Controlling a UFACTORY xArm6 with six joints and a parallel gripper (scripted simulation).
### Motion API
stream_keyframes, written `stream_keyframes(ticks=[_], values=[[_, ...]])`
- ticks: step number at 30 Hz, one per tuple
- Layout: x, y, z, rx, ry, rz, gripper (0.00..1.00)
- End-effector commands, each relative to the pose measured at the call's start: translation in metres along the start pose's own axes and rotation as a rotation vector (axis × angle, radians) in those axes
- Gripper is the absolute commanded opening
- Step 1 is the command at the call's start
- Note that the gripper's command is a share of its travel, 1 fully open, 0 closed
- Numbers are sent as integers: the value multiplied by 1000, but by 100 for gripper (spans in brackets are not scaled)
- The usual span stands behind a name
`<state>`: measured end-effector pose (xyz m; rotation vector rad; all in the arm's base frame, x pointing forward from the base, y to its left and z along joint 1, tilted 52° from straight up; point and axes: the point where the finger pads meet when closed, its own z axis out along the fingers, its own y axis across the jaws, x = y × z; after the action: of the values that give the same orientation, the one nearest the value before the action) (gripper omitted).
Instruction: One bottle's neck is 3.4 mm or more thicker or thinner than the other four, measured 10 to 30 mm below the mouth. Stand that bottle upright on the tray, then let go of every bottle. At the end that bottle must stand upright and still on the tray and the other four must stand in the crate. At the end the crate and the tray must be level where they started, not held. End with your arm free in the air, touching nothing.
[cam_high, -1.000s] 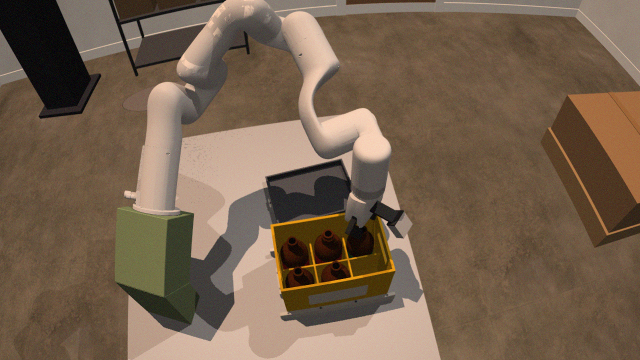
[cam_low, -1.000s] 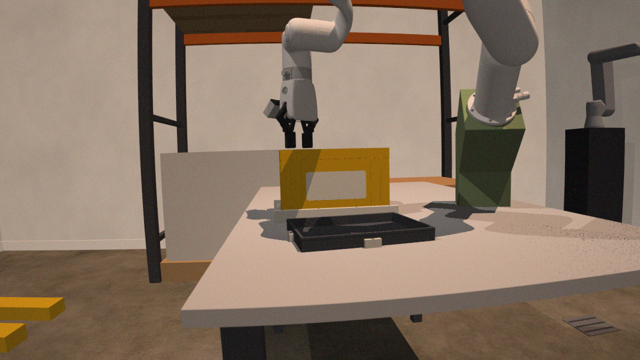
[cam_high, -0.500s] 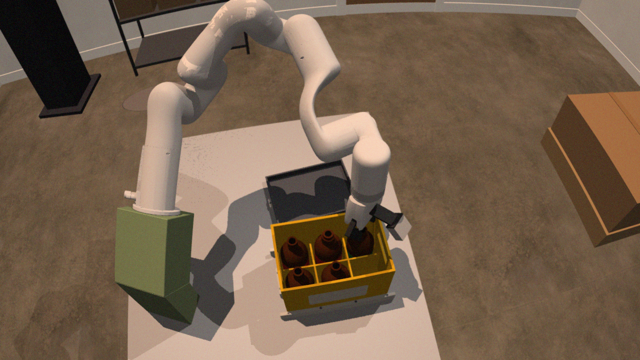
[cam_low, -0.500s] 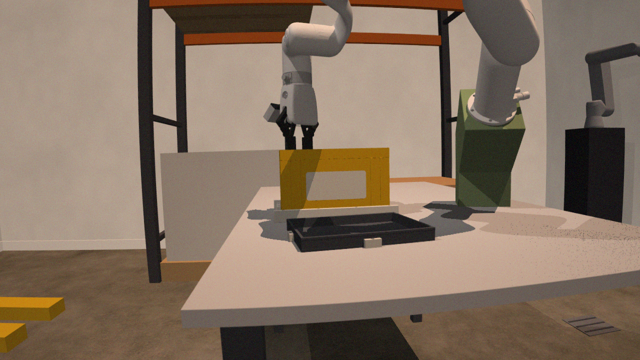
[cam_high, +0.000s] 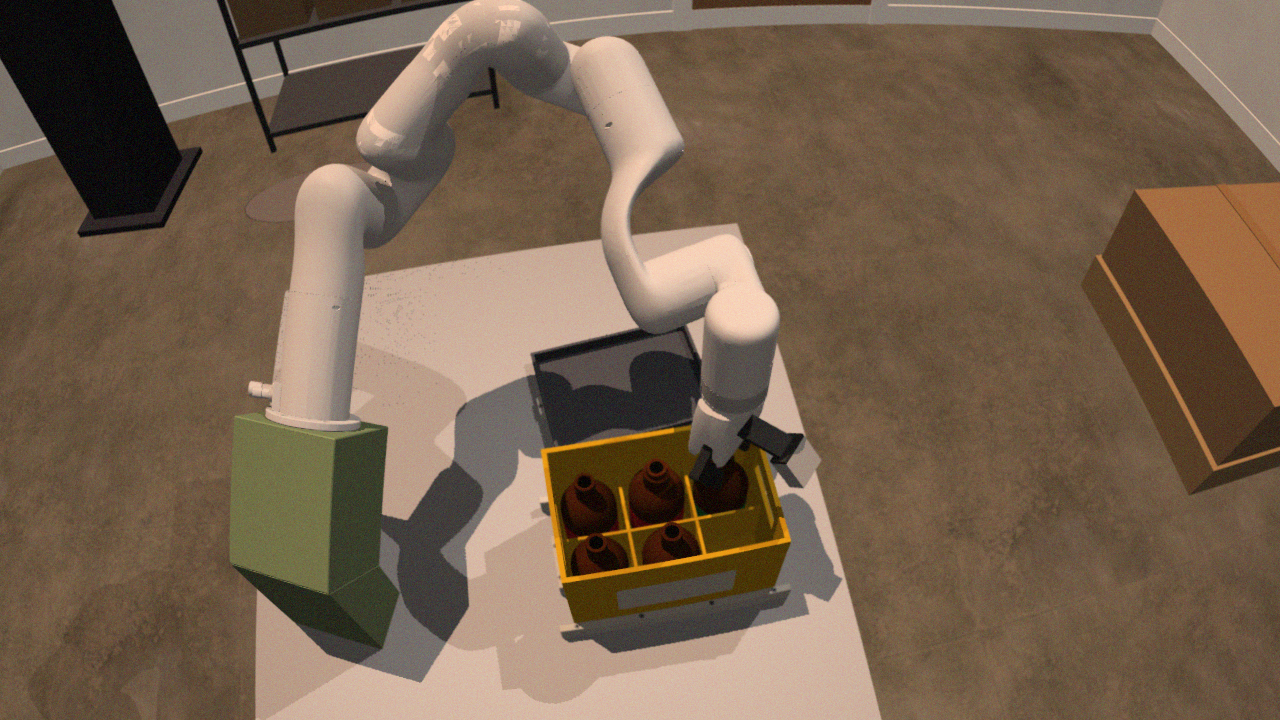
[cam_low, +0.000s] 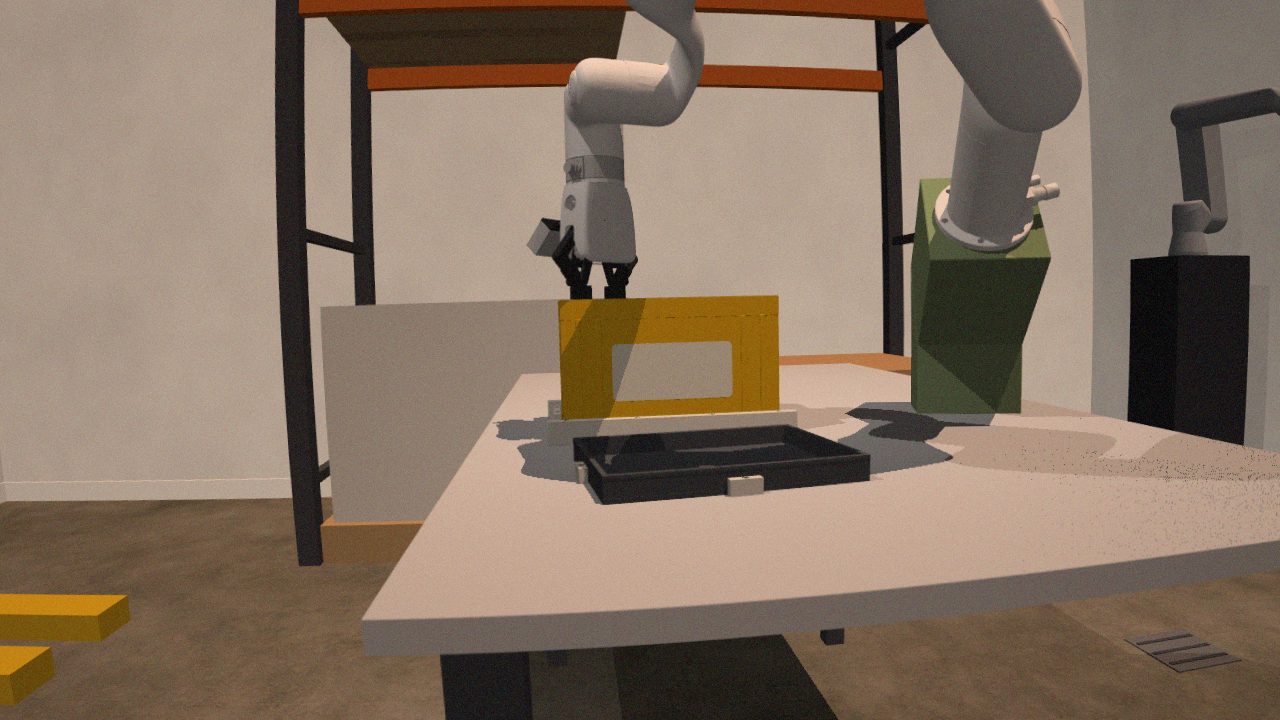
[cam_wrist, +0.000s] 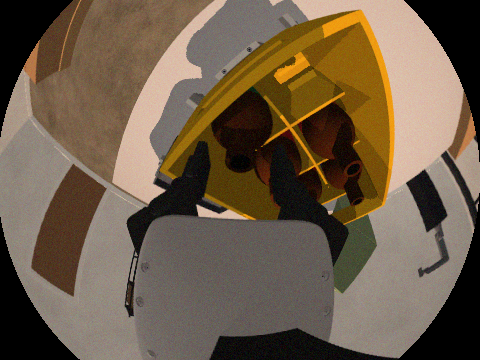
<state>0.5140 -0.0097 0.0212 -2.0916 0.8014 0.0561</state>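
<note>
Gripper (cam_wrist: 236, 170) open over bottle (cam_wrist: 243, 123) in yellow crate (cam_wrist: 374, 94), fingers straddling neck

Exterior view: crate (cam_low: 667, 358) wall hides all bottles. Top view: gripper (cam_high: 707, 467) covers the corner bottle's (cam_high: 726, 490) neck. Neck widths too small to compare. Arm's upper links cut off.
</note>
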Motion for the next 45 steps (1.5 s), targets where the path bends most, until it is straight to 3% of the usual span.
stream_keyframes(ticks=[1, 33, 34, 45], values=[[1, -1, 3, 1, 3, -1, 65], [1, -1, 10, 1, 3, -1, 65], [1, -1, 10, 1, 3, -1, 0], [1, -1, 10, 1, 3, -1, 0]])
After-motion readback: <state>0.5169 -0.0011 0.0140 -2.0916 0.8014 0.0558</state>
